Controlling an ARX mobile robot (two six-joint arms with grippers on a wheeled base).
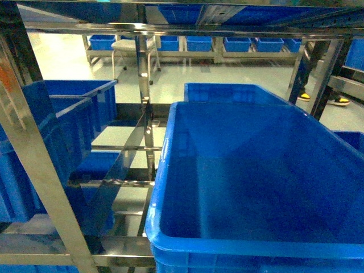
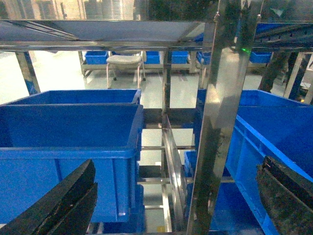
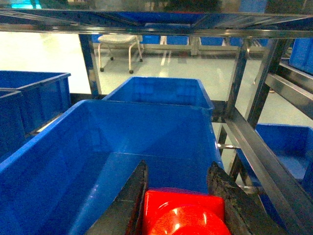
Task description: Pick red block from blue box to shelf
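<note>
R pincer (image 3: 183, 205) pinching red block (image 3: 183, 215) over blue crate (image 3: 63, 147); L pincer (image 2: 171, 205) spread by shelf (image 2: 220, 122)

crate (image 1: 256, 170) on shelf (image 1: 142, 142), another crate (image 1: 227, 92) behind it.

Head looks down, wrists level; all share near shelf (image 1: 142, 131).

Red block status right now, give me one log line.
red block held in right tool | over blue bin on shelf | left tool open, empty
</note>
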